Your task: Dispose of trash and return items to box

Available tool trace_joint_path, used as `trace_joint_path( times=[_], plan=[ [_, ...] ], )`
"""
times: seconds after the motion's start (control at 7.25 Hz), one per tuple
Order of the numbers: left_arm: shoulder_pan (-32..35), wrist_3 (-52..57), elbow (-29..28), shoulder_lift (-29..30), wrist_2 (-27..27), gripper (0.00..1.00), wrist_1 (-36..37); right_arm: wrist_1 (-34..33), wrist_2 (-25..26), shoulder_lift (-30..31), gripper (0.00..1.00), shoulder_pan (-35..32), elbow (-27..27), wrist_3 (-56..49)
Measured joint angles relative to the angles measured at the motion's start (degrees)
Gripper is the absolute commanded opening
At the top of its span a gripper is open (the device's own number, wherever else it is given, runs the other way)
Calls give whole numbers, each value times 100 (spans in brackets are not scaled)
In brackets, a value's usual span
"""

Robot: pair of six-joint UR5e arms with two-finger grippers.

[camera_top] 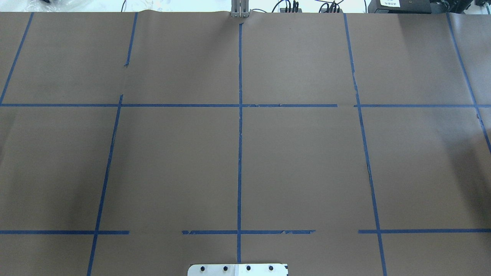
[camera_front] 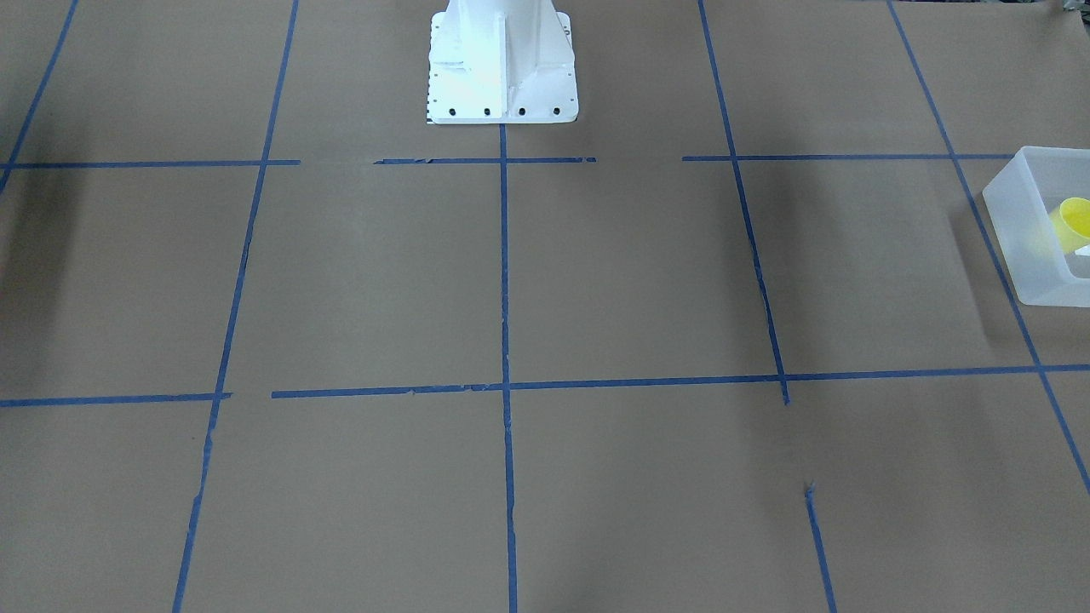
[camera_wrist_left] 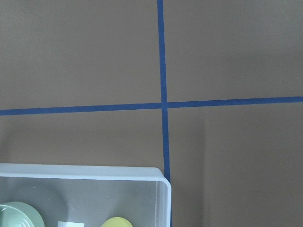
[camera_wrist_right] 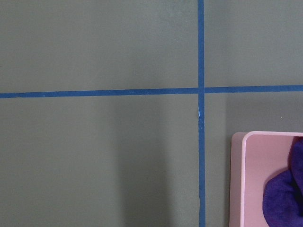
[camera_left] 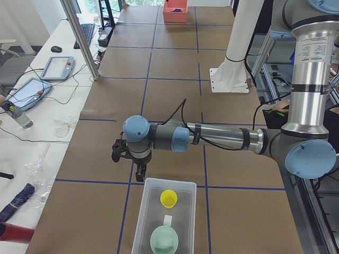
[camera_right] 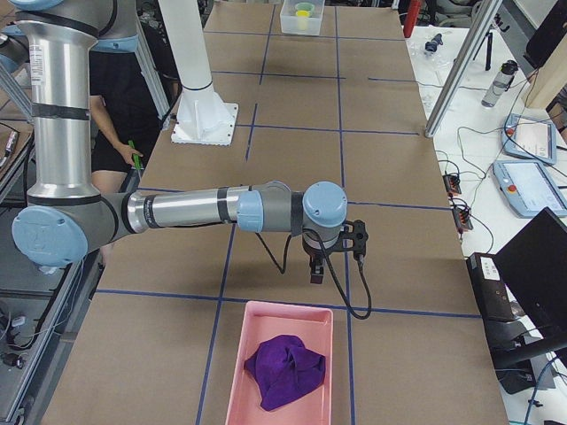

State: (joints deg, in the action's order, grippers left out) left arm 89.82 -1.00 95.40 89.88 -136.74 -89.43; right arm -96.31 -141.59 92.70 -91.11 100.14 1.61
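Observation:
The yellow cup (camera_left: 169,198) lies inside the frosted-white box (camera_left: 144,211), near its end closest to my left gripper. The cup also shows in the front view (camera_front: 1075,220) inside the box (camera_front: 1013,238), and its rim shows in the left wrist view (camera_wrist_left: 117,222) inside the box (camera_wrist_left: 94,171). My left gripper (camera_left: 140,173) hangs over the table just past the box's short edge. My right gripper (camera_right: 316,273) hangs over the table just past the pink tray. Both grippers show only in the side views, so I cannot tell whether either is open or shut.
A pale green bowl (camera_left: 164,239) and a small white label (camera_left: 168,219) are in the box too. A pink tray (camera_right: 237,354) holds a purple cloth (camera_right: 285,374) at the table's other end; the tray also shows in the right wrist view (camera_wrist_right: 236,179). The white robot base (camera_front: 502,68) stands mid-table.

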Motion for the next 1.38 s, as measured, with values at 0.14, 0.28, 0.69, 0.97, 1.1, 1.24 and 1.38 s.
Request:
trace_joint_path(
  times=[0.14, 0.28, 0.69, 0.97, 1.1, 1.24, 1.38],
  plan=[
    [0, -14, 7, 1, -23, 100, 6, 6, 0, -3, 100, 0, -111, -36],
    [0, -20, 13, 2, -27, 100, 4, 12, 8, -18, 100, -1, -219, -58],
    [0, -23, 25, 3, -28, 100, -11, 16, 110, -56, 100, -3, -316, -59],
    [0, -23, 16, 3, -29, 100, -20, 16, 122, -72, 100, -3, -318, -56],
    [0, -26, 12, 3, -29, 100, -23, 16, 121, -74, 100, -3, -312, -53],
    [0, -29, 8, 3, -29, 100, -27, 16, 117, -76, 100, -3, -307, -49],
    [0, -31, 6, 5, -28, 100, -31, 16, 115, -76, 100, -3, -305, -45]
  ],
)
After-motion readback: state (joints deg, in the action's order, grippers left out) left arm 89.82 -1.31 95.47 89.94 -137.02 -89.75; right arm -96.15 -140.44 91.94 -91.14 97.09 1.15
